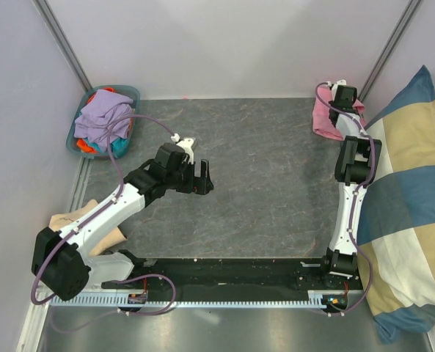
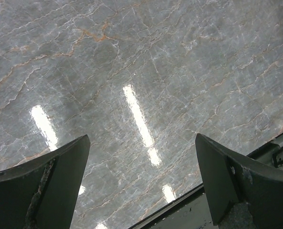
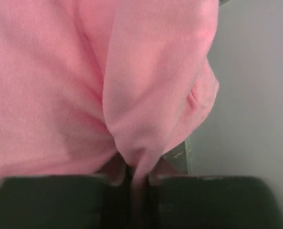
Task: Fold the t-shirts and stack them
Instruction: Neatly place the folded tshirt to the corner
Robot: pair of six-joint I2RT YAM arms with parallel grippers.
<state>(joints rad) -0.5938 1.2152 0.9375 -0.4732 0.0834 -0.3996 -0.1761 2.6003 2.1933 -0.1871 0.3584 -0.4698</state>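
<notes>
A bright pink t-shirt (image 1: 324, 119) lies bunched at the far right corner of the table. My right gripper (image 1: 342, 95) sits over it and is shut on a fold of the pink t-shirt (image 3: 141, 109), which fills the right wrist view. My left gripper (image 1: 203, 178) is open and empty above the bare grey table at centre left; its two dark fingers (image 2: 46, 186) stand wide apart in the left wrist view. More t-shirts, lavender (image 1: 105, 115) with orange and teal underneath, lie piled in a basket at far left.
The teal basket (image 1: 131, 93) stands at the far left corner. A large blue-and-cream checked cushion (image 1: 411, 198) lies along the right edge beside the right arm. A beige object (image 1: 74, 220) lies under the left arm. White walls enclose the table.
</notes>
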